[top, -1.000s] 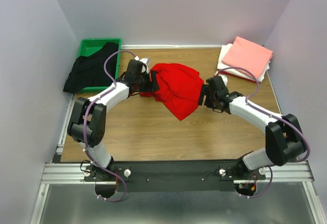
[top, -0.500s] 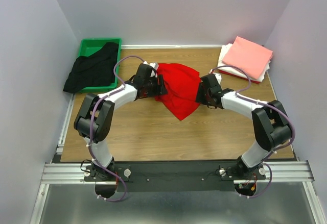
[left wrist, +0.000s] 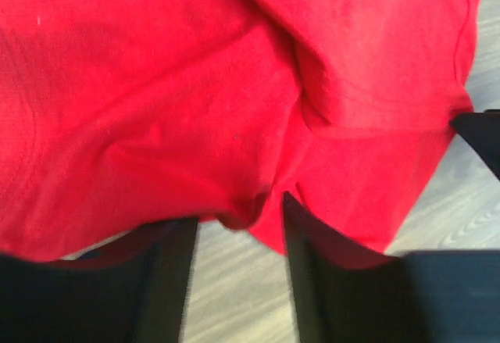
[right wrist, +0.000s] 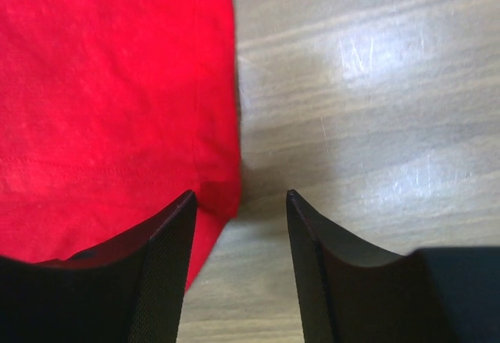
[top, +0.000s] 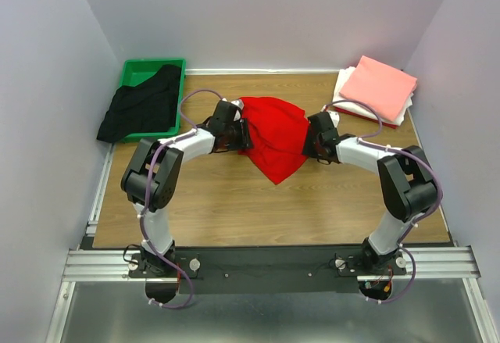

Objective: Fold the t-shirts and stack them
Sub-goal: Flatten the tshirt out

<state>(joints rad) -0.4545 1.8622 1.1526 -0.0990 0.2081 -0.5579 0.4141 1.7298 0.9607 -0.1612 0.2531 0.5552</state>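
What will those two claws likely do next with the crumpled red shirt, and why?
Probably pinch shut. The left gripper and right gripper sit open at opposite sides of the red shirt, bunched on the table. A fold lies inside the left one's gap; the hem just reaches into the right one's. Gripping both would let them spread it.

Left tool (left wrist: 237, 214) parted; right tool (right wrist: 239, 194) — parted
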